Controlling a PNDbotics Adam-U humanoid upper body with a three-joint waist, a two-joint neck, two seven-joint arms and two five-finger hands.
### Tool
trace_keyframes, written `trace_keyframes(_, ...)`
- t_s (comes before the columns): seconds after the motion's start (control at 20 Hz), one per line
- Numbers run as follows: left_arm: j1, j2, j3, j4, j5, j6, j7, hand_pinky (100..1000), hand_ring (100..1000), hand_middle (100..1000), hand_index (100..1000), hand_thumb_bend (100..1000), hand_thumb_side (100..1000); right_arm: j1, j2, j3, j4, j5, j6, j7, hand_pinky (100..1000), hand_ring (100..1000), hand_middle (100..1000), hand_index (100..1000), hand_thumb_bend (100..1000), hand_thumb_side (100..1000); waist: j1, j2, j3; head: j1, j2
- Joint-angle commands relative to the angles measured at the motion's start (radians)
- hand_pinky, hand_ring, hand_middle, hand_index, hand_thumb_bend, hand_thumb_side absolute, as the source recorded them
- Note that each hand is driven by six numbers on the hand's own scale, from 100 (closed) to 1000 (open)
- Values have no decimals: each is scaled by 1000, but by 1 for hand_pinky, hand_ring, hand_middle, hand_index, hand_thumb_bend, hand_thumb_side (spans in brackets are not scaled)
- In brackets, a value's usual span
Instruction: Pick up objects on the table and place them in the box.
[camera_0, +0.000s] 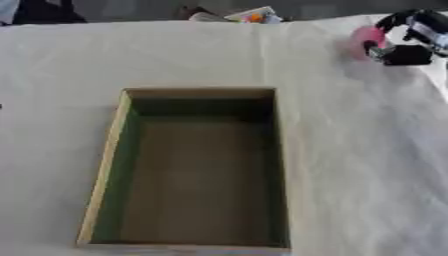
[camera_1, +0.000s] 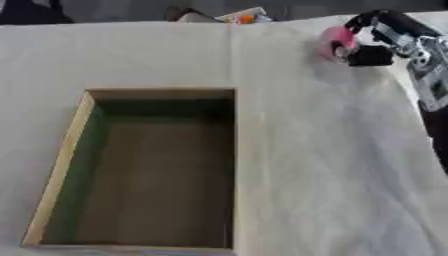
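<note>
1. At upper right of the frame, my right hand (camera_1: 372, 42) curls its fingers round a pink object (camera_1: 335, 43) above the white cloth (camera_1: 332, 160).
2. Lower centre: wooden box (camera_0: 105, 165), well apart from the hand.
3. Left hand: out of view.

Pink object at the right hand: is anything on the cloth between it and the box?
Nothing visible. The right hand is at the pink object near the table's far right; only bare white cloth lies between it and the open, empty box.
</note>
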Motion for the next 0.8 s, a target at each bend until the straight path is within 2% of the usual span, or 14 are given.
trace_keyframes(0.05,-9,21,2,-19,-5,-3,-4,575,492,564,758,100,888,-10,-22,-3,-12,0,3,-8,740,922,754,883,203,645,-2,-19,5,-2,-16)
trace_keyframes(0.15,-11,21,2,-19,-5,-3,-4,575,492,564,758,100,888,-7,-21,-2,-9,7,4,-9,738,920,752,881,190,639,-3,-16,8,-4,-18)
trace_keyframes(0.3,-12,20,2,-19,-5,-3,-4,575,491,564,757,100,888,-4,-20,-1,-6,21,6,-8,738,918,749,895,230,623,-4,-12,11,-5,-20)
trace_keyframes(0.45,-13,20,2,-19,-5,-3,-4,575,491,564,757,100,887,-2,-18,-2,-4,31,8,-13,737,916,739,877,226,619,-5,-10,12,-9,-23)
trace_keyframes(0.55,-13,19,1,-19,-4,-2,-5,575,491,564,757,100,888,-1,-16,-2,-7,33,5,-21,726,903,717,817,162,647,-5,-9,12,-9,-24)
trace_keyframes(0.7,-12,18,2,-19,-4,-2,-5,574,491,564,757,100,887,-1,-14,-4,-17,23,-2,-51,719,889,690,772,100,637,-4,-10,12,-8,-22)
trace_keyframes(0.8,-10,17,3,-19,-4,-1,-4,573,491,564,757,100,887,0,-13,-4,-26,1,-7,-75,713,879,686,754,100,644,-4,-12,11,-6,-19)
